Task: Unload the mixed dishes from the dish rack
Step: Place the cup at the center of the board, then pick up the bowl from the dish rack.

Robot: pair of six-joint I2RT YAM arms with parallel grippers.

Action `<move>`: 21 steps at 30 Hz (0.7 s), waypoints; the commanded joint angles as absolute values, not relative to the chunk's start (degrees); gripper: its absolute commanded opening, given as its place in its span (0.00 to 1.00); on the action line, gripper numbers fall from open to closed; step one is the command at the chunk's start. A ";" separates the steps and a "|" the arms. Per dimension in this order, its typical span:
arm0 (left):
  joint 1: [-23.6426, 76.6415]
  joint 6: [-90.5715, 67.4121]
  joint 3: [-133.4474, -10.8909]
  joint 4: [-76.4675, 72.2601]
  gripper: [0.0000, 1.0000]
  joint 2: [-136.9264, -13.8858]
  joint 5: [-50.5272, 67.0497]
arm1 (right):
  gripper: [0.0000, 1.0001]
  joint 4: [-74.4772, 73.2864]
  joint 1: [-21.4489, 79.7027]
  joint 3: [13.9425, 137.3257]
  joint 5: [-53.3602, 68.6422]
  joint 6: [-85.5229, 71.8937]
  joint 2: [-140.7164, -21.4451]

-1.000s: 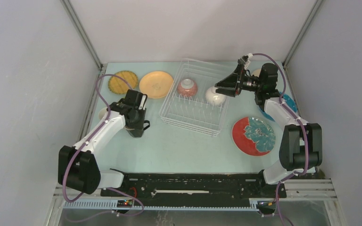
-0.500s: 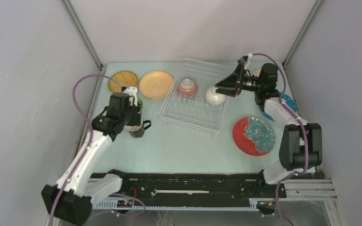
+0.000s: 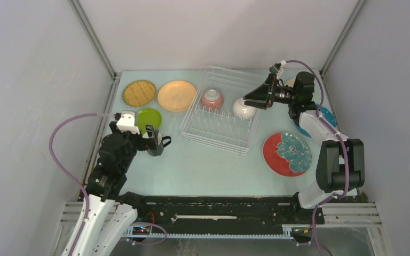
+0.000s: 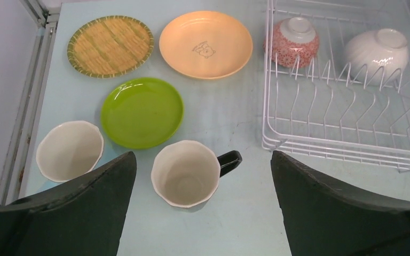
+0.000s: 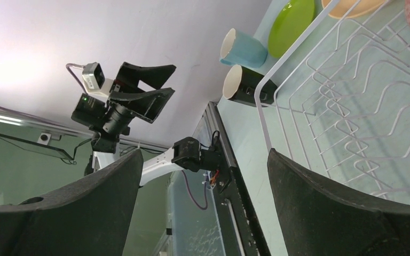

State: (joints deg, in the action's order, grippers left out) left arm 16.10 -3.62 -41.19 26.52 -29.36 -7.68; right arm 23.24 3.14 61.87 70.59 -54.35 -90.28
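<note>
Pale-green bench (image 3: 203, 168) is seen carrying everything. Dish rack (image 3: 217, 140), white wire w/ upright tines, is set centre-far, slightly skewed; 2 bowls are held at its far end. Left arm (image 3: 112, 160) is folded nr the near-left side; right arm (image 3: 320, 128) is stretched along the far-right side toward the rack.

Plates, all flat on the bench and outside the rack:
- red floral plate (image 3: 286, 153), R of rack, apart from it
- orange plate (image 3: 176, 95), just L of rack's far corner
- yellow woven plate (image 3: 139, 92), beside the orange one, far-left
- lime green plate (image 3: 149, 118), nearer than those two
- blue dotted plate (image 3: 328, 114), far-right, mostly hidden by the right arm

Bowls in rack: white bowl (image 3: 244, 108) at far-right end, speckled red bowl (image 3: 212, 99) to its L, both w/ foot ring upward.

Black mug (image 4: 185, 173), cream inside, is stood upright just near the green plate, handle toward the rack. Light-blue cup (image 4: 69, 150) is upright to its L, apart from it.

Left jaws are spread wide above the mug, nothing gripped. Right jaws are spread wide high above the rack, clear of the white bowl.
</note>
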 commanded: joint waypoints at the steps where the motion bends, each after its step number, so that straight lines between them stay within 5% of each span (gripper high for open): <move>1: 15.73 -3.78 -40.28 21.66 1.00 -29.50 -6.52 | 0.94 23.36 3.12 61.87 71.00 -50.08 -90.84; 6: 15.73 -3.45 -40.78 22.33 1.00 -29.90 -6.49 | 0.96 21.26 3.28 63.18 71.82 -44.13 -91.92; 11: 15.73 -3.26 -40.48 22.10 1.00 -29.28 -6.34 | 0.96 -3.79 5.47 73.48 66.66 -26.04 -95.19; 21: 15.73 -2.34 -39.45 20.26 1.00 -28.92 -6.24 | 0.97 -42.15 14.14 112.21 44.78 -0.22 -115.87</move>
